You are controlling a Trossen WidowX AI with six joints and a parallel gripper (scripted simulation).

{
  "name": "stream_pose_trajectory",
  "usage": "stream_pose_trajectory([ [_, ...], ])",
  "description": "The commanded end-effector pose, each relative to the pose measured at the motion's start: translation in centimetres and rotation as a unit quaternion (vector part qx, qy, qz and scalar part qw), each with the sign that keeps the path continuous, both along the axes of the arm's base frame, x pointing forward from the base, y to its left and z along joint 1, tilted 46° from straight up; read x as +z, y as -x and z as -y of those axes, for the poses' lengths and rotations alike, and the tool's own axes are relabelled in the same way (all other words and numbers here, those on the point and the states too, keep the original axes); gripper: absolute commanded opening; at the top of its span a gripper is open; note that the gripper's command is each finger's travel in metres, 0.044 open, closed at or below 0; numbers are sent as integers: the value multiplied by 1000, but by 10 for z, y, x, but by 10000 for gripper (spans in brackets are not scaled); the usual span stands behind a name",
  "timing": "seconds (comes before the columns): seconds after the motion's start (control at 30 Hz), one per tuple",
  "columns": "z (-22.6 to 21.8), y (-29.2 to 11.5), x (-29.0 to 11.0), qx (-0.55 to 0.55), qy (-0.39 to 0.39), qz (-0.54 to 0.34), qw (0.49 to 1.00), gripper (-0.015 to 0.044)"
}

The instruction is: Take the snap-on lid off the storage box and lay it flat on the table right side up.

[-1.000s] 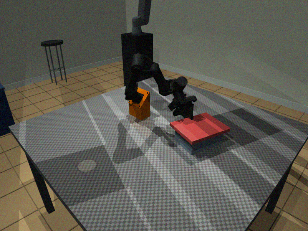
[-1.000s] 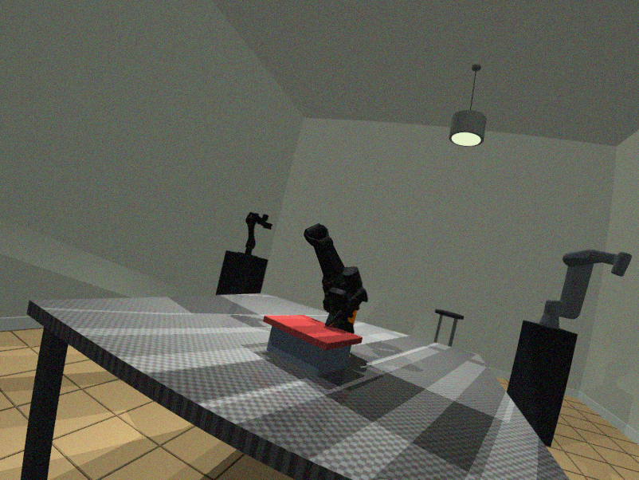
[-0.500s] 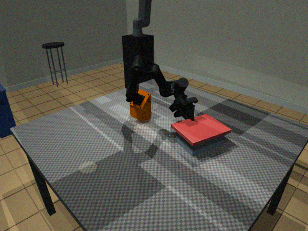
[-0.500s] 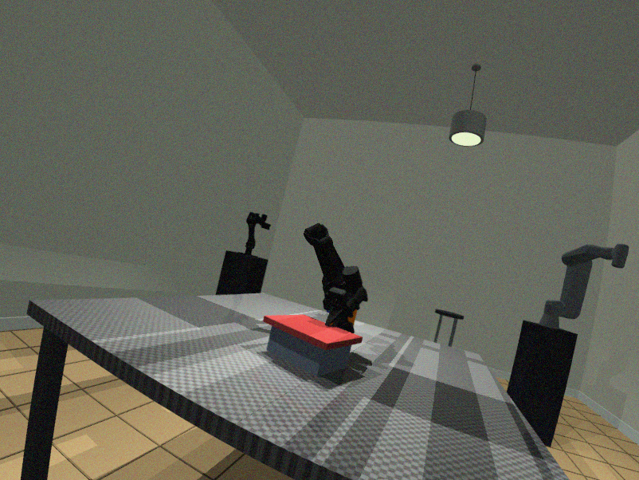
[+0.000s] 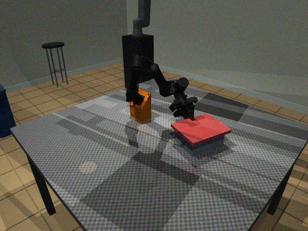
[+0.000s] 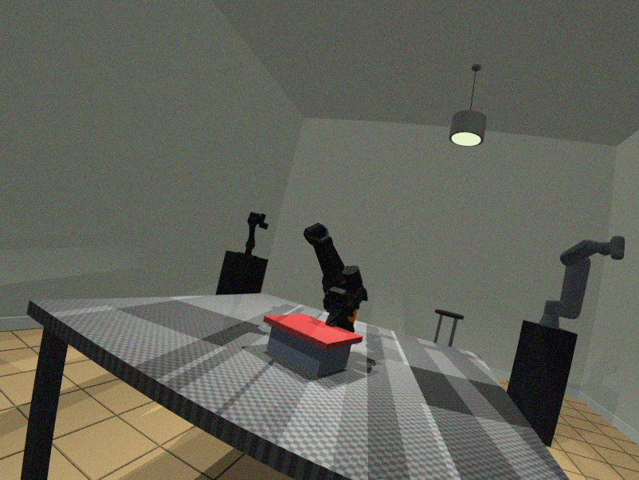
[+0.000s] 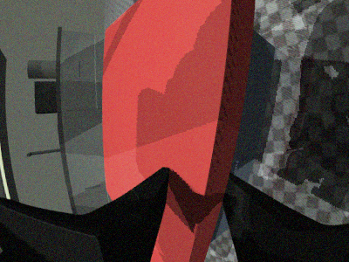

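Note:
A flat red lid (image 5: pixel 201 128) (image 6: pixel 311 329) (image 7: pixel 169 96) sits on a blue-grey storage box (image 5: pixel 206 147) (image 6: pixel 304 353) right of the table's middle. Its rim overhangs the box all round, and I cannot tell whether it is lifted off. My black gripper (image 5: pixel 189 118) (image 6: pixel 338 323) (image 7: pixel 195 201) reaches down to the lid's back edge and is shut on that rim, one finger above the lid and one below, as the wrist view shows. The box (image 7: pixel 256 102) shows only as a dark strip behind the lid in the wrist view.
The arm rises from an orange base block (image 5: pixel 141 107) at the table's back middle. The checkered grey table (image 5: pixel 99 161) (image 6: pixel 154 330) stretches wide in front and to the left. A stool (image 5: pixel 54 62), black pedestals (image 6: pixel 539 371) and other arms stand off the table.

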State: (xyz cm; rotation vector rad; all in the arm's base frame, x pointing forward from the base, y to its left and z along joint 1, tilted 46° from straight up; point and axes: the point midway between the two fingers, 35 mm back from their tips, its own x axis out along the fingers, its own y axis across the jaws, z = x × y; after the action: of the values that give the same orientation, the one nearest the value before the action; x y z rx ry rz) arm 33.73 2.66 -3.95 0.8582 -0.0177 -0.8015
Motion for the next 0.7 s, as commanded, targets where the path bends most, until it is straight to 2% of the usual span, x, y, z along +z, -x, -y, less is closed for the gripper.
stream_pose_trajectory([
  [0.0,-3,0,2,1,1,3,1000,0],
  [0.67,-6,1,5,1,1,3,1000,0],
])
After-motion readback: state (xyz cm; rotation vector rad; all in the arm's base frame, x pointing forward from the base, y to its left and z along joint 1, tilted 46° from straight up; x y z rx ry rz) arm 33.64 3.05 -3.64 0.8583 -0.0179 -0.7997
